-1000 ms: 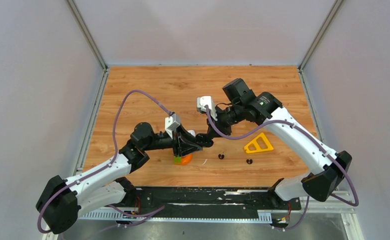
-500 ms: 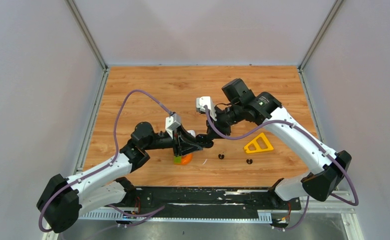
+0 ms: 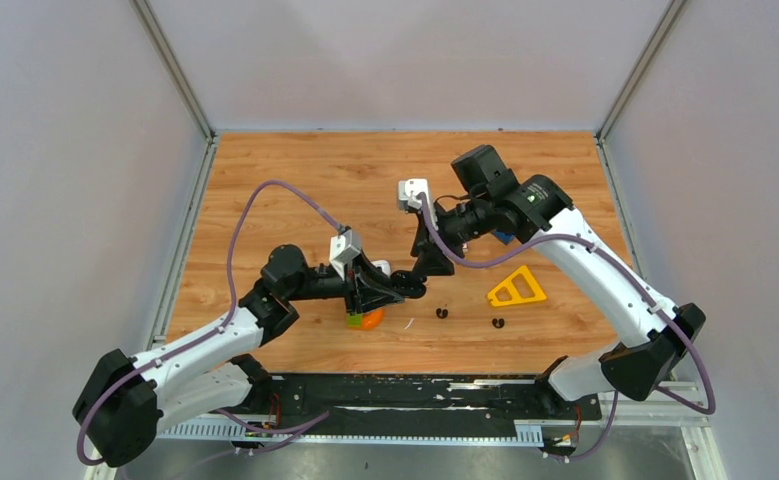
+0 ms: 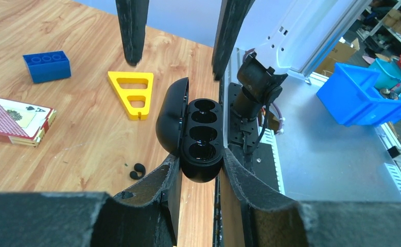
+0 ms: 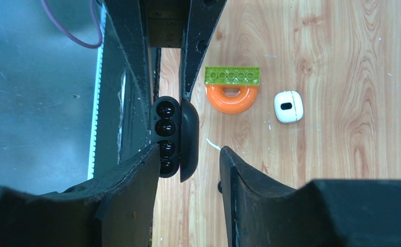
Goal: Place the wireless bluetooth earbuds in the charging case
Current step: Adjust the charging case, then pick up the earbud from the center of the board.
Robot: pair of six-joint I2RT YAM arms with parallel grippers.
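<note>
My left gripper (image 4: 201, 164) is shut on a black charging case (image 4: 203, 134), which is held off the table with its lid (image 4: 171, 121) swung open and its wells showing. In the top view the left gripper (image 3: 405, 285) is at mid-table. My right gripper (image 3: 432, 263) hangs just beyond the case (image 5: 166, 136), open. In the right wrist view its fingers straddle the case's end, and the right finger stands apart from the lid. Two black earbuds (image 3: 442, 313) (image 3: 497, 323) lie on the wood; one earbud (image 4: 137, 171) shows beside my left finger.
A closed white case (image 5: 288, 106) lies near an orange ring (image 5: 231, 99) and a green brick (image 5: 232, 75). A yellow triangle (image 4: 132, 92), a blue brick (image 4: 46, 66) and a card deck (image 4: 17, 120) sit further right. A thin white sliver (image 5: 213, 144) lies below the case.
The right gripper has opened and drawn back up, away from the case. The left gripper has stayed put, shut on the case.
</note>
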